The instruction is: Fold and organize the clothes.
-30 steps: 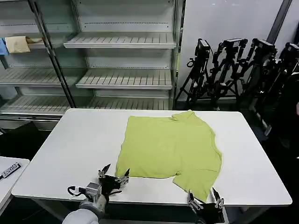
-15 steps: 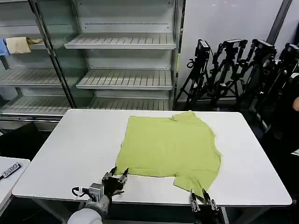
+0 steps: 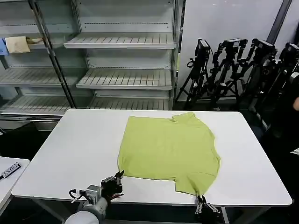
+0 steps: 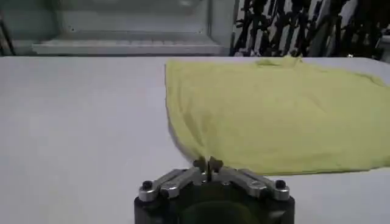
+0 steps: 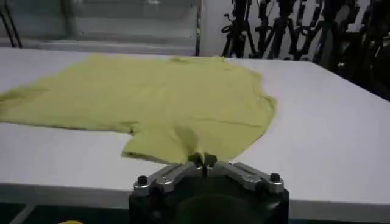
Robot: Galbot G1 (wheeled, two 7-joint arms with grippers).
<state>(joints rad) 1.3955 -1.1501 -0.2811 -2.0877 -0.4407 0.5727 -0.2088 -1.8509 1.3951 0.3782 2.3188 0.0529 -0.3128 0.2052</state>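
The lime T-shirt (image 3: 169, 148) lies spread on the white table (image 3: 70, 149), the left gripper (image 4: 207, 165) pinching its near corner and the right gripper (image 5: 202, 161) pinching its sleeve hem in closed jaws.

This looks like a robotics lab or test studio. A plain white table (image 3: 70, 154) stands in the middle, bare metal shelving (image 3: 124, 60) with slatted shelves lines the far wall, and a cluster of black camera tripods (image 3: 243, 70) is parked at far right.
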